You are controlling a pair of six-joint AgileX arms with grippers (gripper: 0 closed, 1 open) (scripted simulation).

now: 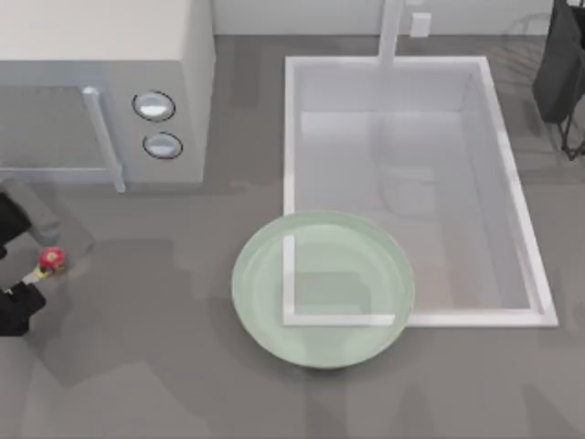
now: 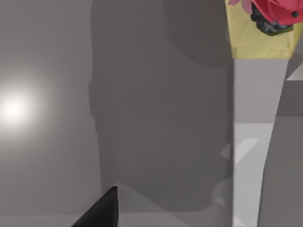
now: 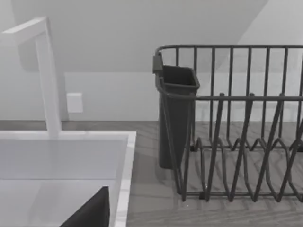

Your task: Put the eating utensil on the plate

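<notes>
Hanging at the far left edge of the top view, the left gripper (image 1: pixel 23 274) has its dark fingers open at the spoon, the red knob and yellow bit poking out toward the right. Its wrist view shows the white handle (image 2: pixel 258 142) running the length of the frame close to the lens, with the knob (image 2: pixel 272 12) at the upper right corner, but the one visible fingertip is well apart from the handle, so I judge the jaws still open. The spoon's bowl is out of sight under the arm.

The pale green plate (image 1: pixel 265 274) sits in the lower middle of the top view, well apart from the spoon, its right side overhanging the corner of the sink (image 1: pixel 548 315). A microwave (image 1: pixel 183 91) fills the upper left. The right gripper is parked at the upper right, by the dish rack (image 3: pixel 236 118); one dark fingertip shows in its wrist view, and I cannot tell how its jaws stand.

What worries me is the carry across. A thin handle held near one end could swivel or slip in the grip. Released too high or too near the rim, the spoon might bounce off, or slide toward the sink. A heavy landing on the overhanging side could also tip the plate.
</notes>
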